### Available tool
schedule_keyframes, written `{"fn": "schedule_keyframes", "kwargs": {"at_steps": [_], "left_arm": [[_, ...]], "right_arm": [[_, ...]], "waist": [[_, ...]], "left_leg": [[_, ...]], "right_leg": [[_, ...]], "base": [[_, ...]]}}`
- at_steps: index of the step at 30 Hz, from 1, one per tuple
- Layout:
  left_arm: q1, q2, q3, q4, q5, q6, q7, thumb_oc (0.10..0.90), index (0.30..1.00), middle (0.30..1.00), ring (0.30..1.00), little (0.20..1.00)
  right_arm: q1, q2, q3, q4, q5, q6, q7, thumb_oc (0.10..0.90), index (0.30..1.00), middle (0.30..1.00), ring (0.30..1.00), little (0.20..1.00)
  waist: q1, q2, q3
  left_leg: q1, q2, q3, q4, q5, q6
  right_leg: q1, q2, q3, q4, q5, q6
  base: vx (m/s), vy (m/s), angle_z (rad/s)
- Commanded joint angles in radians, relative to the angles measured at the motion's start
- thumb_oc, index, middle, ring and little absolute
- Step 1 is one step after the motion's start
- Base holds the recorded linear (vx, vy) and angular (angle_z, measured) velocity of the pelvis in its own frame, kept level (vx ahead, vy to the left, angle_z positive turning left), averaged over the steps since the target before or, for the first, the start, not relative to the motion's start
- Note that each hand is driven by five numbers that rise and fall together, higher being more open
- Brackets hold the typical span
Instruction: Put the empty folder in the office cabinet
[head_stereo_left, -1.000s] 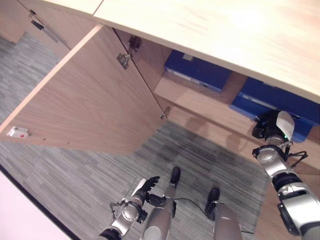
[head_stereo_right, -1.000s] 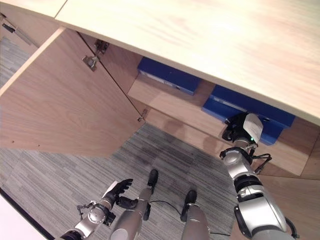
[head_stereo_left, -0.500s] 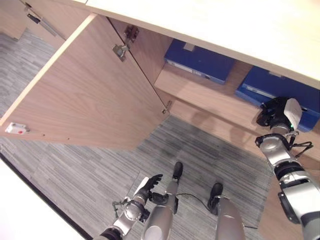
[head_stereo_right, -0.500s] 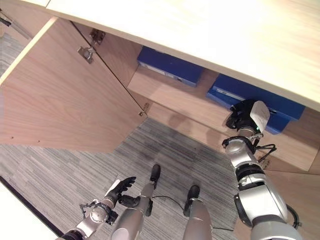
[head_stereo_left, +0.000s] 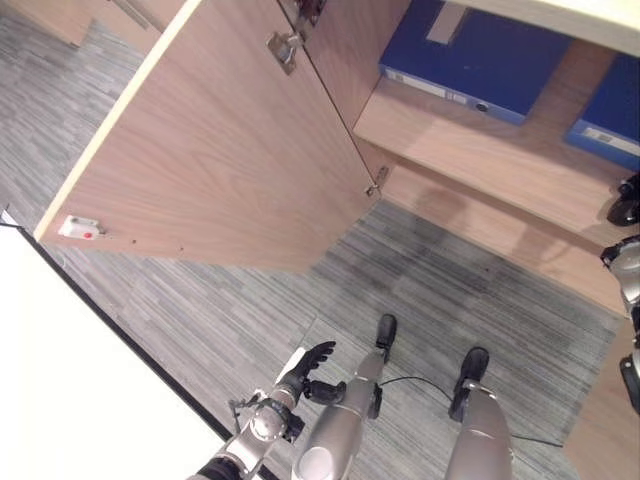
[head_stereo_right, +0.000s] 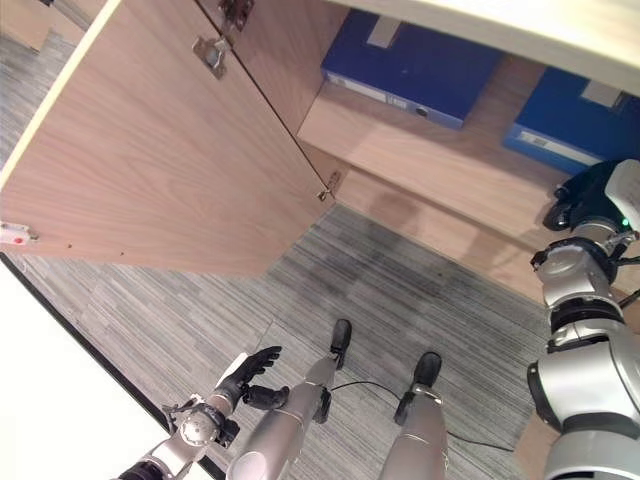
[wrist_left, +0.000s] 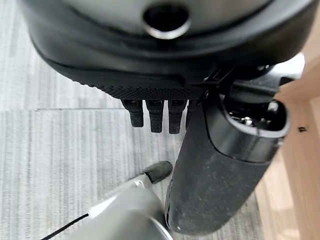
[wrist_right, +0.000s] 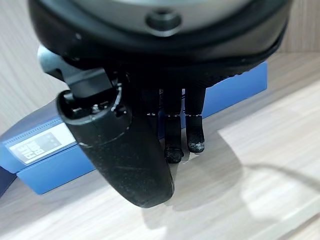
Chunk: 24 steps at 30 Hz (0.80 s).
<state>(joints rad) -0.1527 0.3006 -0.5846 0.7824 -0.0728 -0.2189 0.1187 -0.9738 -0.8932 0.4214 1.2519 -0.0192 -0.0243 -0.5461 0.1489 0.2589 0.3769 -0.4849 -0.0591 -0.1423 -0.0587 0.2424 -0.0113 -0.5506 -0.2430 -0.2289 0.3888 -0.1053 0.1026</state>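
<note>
Two blue folders lie flat on the open cabinet's wooden shelf (head_stereo_right: 420, 140): one to the left (head_stereo_right: 415, 65), one to the right (head_stereo_right: 580, 125). My right hand (head_stereo_right: 592, 198) hovers just in front of the right folder (wrist_right: 236, 89). Its fingers (wrist_right: 194, 131) are curled closed, hold nothing, and point at the folder's front edge over the bare shelf board (wrist_right: 260, 165). My left hand (head_stereo_right: 250, 368) hangs low over the carpet, with fingers (wrist_left: 156, 116) relaxed and empty.
The cabinet's left door (head_stereo_left: 220, 160) stands wide open and juts out over the grey carpet (head_stereo_left: 470, 290). A white surface (head_stereo_left: 70, 390) fills the lower left corner. Bare shelf lies in front of the left folder.
The whole picture has shifted, so the camera has moved and the cabinet sits higher and closer. My right hand stays at the right folder's front edge. The left hand has moved a little.
</note>
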Motion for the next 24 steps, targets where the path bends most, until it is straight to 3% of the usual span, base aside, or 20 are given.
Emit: {"fn": "schedule_keyframes", "kwargs": {"at_steps": [1,7,24], "left_arm": [[0.009,0.05,-0.028,0.012,-0.016,-0.019,0.003,0.8,0.9,0.9,0.9,0.9],[-0.007,0.048,-0.014,0.021,-0.025,-0.018,0.004,0.8,0.9,0.9,0.9,0.9],[-0.028,0.04,0.013,0.064,-0.028,-0.018,0.011,0.8,0.9,0.9,0.9,0.9]], "right_arm": [[-0.161,-0.169,0.087,-0.003,-0.033,0.007,-0.026,0.4,0.3,0.3,0.3,0.3],[-0.199,-0.203,0.113,-0.05,-0.062,0.008,-0.038,0.4,0.3,0.3,0.3,0.3],[-0.202,-0.177,0.098,-0.123,-0.062,-0.019,-0.07,0.4,0.3,0.3,0.3,0.3]], "waist": [[0.042,-0.042,0.0],[0.03,-0.055,-0.002],[0.023,-0.093,-0.024]], "left_leg": [[0.105,0.038,-0.011,-0.029,-0.123,-0.06],[0.098,0.04,-0.007,-0.029,-0.125,-0.062],[0.114,0.048,-0.006,-0.029,-0.133,-0.064]], "right_leg": [[0.058,0.04,0.029,-0.125,0.078,0.025],[0.046,0.045,0.033,-0.124,0.08,0.024],[0.068,0.061,0.034,-0.141,0.08,0.023]], "base": [[0.0,0.0,0.0],[0.0,-0.005,-0.01],[0.0,-0.01,0.0]]}}
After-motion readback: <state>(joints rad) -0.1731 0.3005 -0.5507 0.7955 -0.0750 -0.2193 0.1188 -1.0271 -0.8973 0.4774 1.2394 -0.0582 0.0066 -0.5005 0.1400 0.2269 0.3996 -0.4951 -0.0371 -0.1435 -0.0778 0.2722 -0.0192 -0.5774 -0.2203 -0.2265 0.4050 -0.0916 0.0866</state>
